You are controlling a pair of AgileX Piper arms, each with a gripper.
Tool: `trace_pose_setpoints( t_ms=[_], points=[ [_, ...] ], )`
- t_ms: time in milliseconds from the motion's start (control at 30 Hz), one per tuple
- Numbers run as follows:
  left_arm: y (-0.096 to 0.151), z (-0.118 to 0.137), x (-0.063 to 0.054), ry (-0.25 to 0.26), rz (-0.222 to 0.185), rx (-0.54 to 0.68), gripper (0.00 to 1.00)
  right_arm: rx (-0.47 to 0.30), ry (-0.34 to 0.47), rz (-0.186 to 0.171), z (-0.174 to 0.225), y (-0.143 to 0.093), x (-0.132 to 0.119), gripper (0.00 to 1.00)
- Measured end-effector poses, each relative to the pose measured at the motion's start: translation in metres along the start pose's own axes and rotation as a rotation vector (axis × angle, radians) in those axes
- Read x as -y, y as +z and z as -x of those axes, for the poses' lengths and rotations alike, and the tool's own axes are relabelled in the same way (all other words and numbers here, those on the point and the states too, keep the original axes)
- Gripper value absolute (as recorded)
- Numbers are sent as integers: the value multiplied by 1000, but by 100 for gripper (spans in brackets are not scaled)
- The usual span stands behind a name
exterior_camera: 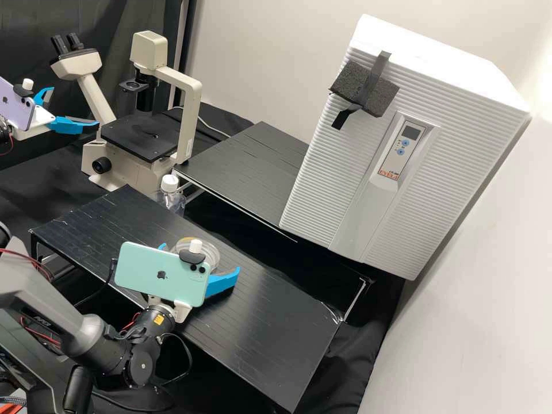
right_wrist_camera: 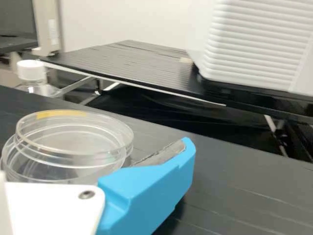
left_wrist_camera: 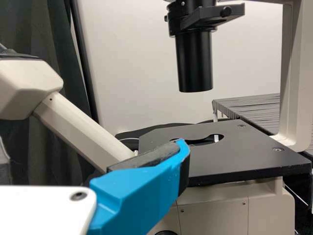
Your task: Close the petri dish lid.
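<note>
In the high view my right gripper (exterior_camera: 200, 257) stands open at the near bench, its two blue fingers on either side of the clear petri dish (exterior_camera: 211, 253). The right wrist view shows the lid (right_wrist_camera: 73, 128), marked with yellow tape, lying off-centre on the dish base (right_wrist_camera: 36, 169); beside them is one finger of my right gripper (right_wrist_camera: 151, 188). Away at the upper left of the high view, my left gripper (exterior_camera: 76, 106) is open and empty. One finger of that left gripper (left_wrist_camera: 142, 191) appears before the microscope stage in the left wrist view.
A microscope (exterior_camera: 144, 135) stands behind the near black platform (exterior_camera: 270, 322). A white-capped bottle (exterior_camera: 171, 195) is by that platform's back edge. Farther back, the white ribbed incubator (exterior_camera: 368, 161) rises beside another black platform (exterior_camera: 253, 167).
</note>
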Motion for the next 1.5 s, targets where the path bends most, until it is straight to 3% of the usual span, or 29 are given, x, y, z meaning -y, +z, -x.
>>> trace_pose_setpoints(
  t_ms=[367,533,767,1067,1500],
  points=[
    [0,0,0,0,0,0,100,-2,-8,-11,-4,4,-5,100],
    [0,0,0,0,0,0,100,-30,-20,6,-7,-3,-3,100],
    [0,0,0,0,0,0,100,-42,-1,3,-9,-6,-5,100],
    [0,0,0,0,0,0,100,-32,-16,-35,-12,1,-4,100],
    [0,0,0,0,0,0,100,-47,-41,-50,-17,3,-4,100]
  ],
)
